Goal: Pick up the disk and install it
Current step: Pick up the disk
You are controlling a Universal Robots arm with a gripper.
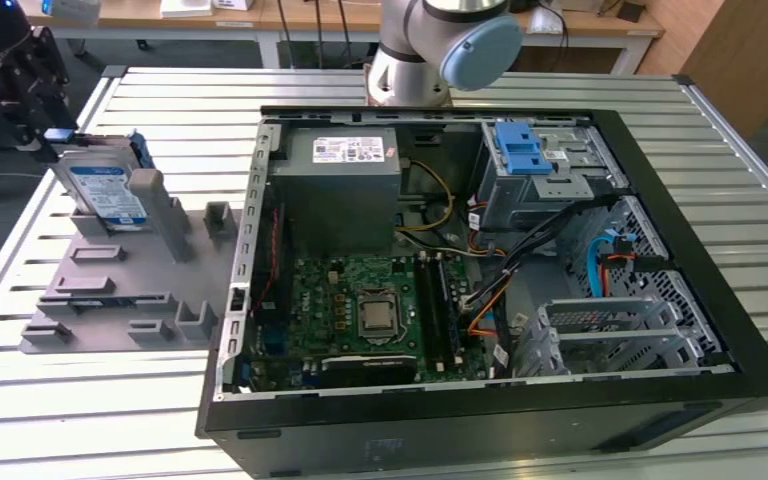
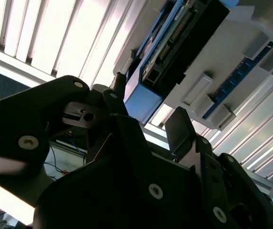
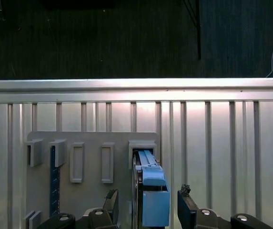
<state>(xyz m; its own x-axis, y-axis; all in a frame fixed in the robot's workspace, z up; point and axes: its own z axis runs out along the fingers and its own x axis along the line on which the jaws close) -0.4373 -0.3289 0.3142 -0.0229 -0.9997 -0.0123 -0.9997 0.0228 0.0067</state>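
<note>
1. Standing on edge in a grey slotted plastic holder [image 1: 131, 285] on the ribbed metal bench [image 1: 157, 90]: flat silver disk [image 1: 104, 192], blue plastic carrier [image 3: 154, 177].
2. Astride its end, the black tool [image 3: 148, 201] is spread apart.
3. Presumably rigid, dense, shock-sensitive; grip carrier sides.

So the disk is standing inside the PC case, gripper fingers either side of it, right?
No: the exterior view shows the disk standing in the grey holder, outside the PC case. The gripper has a finger either side of it.

clear gap each side of the disk [image 3: 154, 209] inside the gripper [image 3: 148, 192], grey fixture blocks [image 3: 106, 162] close beside
</note>
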